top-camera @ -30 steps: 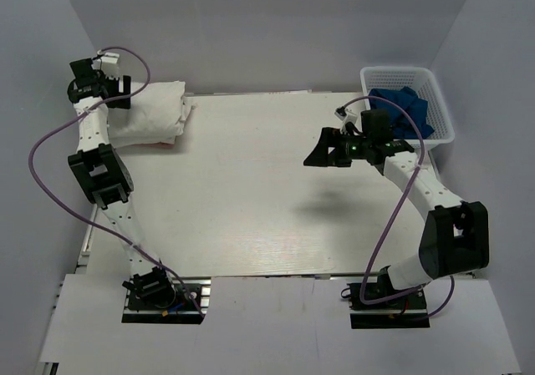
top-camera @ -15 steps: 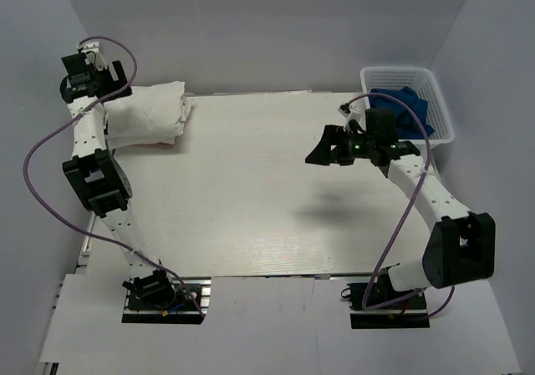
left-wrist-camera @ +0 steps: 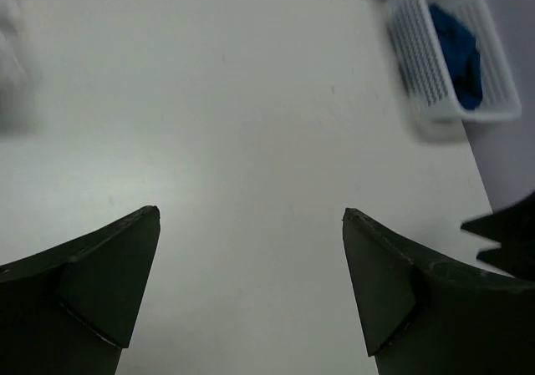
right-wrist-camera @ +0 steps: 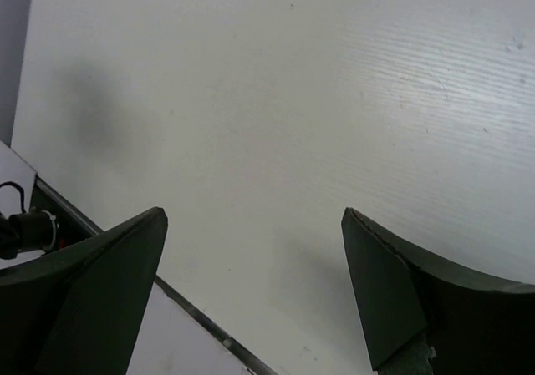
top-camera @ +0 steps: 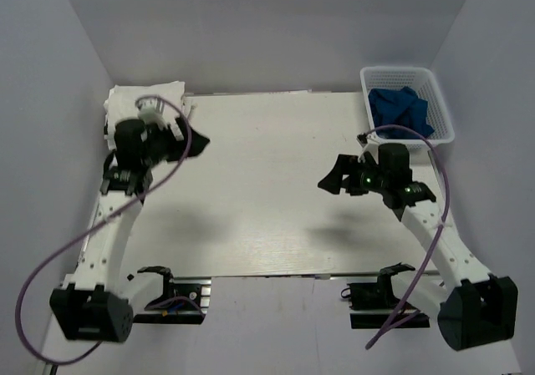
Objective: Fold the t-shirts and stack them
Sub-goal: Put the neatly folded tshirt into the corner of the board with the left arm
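A stack of folded white t-shirts (top-camera: 144, 97) lies at the table's far left corner, partly hidden behind my left arm. In the left wrist view it shows only as a white blur (left-wrist-camera: 8, 32) at the left edge. My left gripper (top-camera: 194, 134) hangs just right of the stack, apart from it, open and empty (left-wrist-camera: 251, 212) over bare table. My right gripper (top-camera: 328, 177) hovers over the right half of the table, jaws wide open with nothing between them (right-wrist-camera: 253, 212). No green-sleeved shirt is in view.
A white basket (top-camera: 443, 116) holding blue cloth (top-camera: 399, 108) stands at the far right corner, also seen from the left wrist as the basket (left-wrist-camera: 418, 66). The table's near edge (right-wrist-camera: 192, 312) runs below the right gripper. Grey walls close in both sides.
My left arm has swung away from the t-shirt stack toward the table's middle, its jaws now wide open. The right arm has drawn back toward the near edge, still open.
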Robot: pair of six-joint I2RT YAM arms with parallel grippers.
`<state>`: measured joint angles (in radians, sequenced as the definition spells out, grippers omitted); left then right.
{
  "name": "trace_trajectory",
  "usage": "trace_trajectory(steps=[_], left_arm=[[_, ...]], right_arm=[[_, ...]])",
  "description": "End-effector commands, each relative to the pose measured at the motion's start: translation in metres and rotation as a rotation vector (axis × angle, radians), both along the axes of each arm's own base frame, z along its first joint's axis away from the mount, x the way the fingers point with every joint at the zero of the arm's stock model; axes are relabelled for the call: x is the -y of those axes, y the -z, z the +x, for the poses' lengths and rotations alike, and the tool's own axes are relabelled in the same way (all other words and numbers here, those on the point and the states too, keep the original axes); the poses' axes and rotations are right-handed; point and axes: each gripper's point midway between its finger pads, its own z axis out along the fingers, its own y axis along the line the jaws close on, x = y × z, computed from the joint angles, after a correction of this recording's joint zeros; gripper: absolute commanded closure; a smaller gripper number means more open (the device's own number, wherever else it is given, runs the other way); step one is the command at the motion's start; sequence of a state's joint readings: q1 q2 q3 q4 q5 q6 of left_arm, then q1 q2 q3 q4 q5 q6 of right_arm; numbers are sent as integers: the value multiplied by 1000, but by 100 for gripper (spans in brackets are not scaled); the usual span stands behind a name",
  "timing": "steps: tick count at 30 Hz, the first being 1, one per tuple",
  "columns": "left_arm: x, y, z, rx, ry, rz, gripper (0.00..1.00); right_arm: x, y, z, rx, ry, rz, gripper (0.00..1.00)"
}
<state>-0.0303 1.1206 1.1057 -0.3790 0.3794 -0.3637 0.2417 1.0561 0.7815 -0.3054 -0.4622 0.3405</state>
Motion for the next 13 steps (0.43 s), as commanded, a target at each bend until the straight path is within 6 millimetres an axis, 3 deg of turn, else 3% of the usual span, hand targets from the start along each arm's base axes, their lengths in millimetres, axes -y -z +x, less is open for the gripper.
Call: trace_trajectory(steps=[1,3,6,13], left_arm=[[14,67,-46,-170,-11,-78,0],[15,100,-66,-246,-51,-77,0],[5,115,-81,-297,-92,-22,0],[0,109,-85,-307,-82,46,0]], right_arm=[[16,3,-4,59,85,-38,9],[23,21,-11,58,108,-54,9],[27,24,-15,75,139,-48,9],[34,19,-18,122,203,-28,9]])
